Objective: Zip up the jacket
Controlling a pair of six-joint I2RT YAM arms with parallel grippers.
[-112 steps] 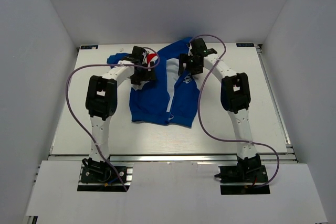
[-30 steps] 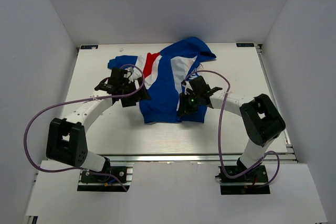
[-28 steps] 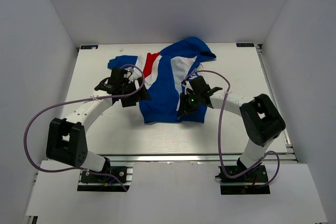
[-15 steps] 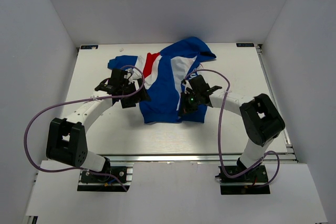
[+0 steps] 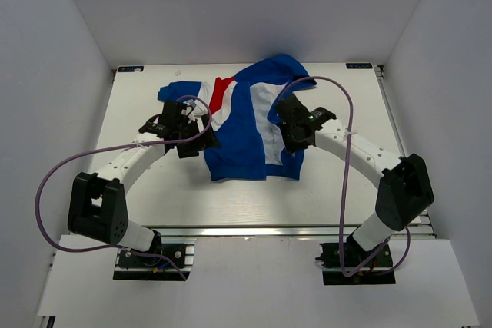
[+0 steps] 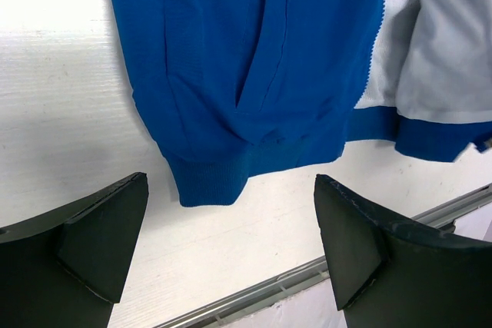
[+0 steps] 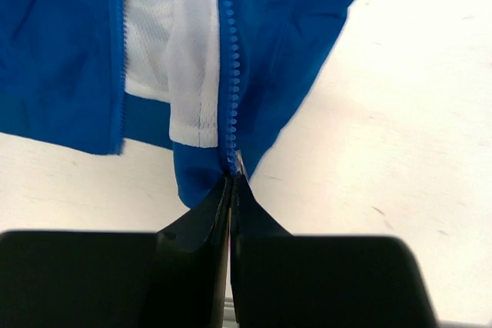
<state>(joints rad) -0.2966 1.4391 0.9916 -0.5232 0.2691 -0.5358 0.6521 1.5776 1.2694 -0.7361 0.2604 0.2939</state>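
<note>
The blue jacket (image 5: pixel 238 132) lies on the white table with its front open and its hood (image 5: pixel 288 71) at the far side. A red panel (image 5: pixel 221 94) and white lining (image 5: pixel 270 124) show. My right gripper (image 5: pixel 288 147) is over the right front panel. In the right wrist view this gripper (image 7: pixel 231 178) is shut on the bottom end of the blue zipper teeth (image 7: pixel 228 74) at the hem. My left gripper (image 5: pixel 201 142) hovers by the left hem corner. Seen from the left wrist, it (image 6: pixel 231 220) stands wide open, holding nothing, just short of the jacket's (image 6: pixel 254 59) ribbed hem.
The table's metal front rail (image 6: pixel 307 274) runs along the near edge. White enclosure walls (image 5: pixel 61 74) stand on three sides. Purple cables (image 5: pixel 346 151) loop from both arms. Bare table (image 5: pixel 154 190) lies between the jacket and the near edge.
My right gripper has shut on the zipper's bottom end and moved up and to the right, drawing the right panel with it. The left arm has moved up and toward the near edge.
</note>
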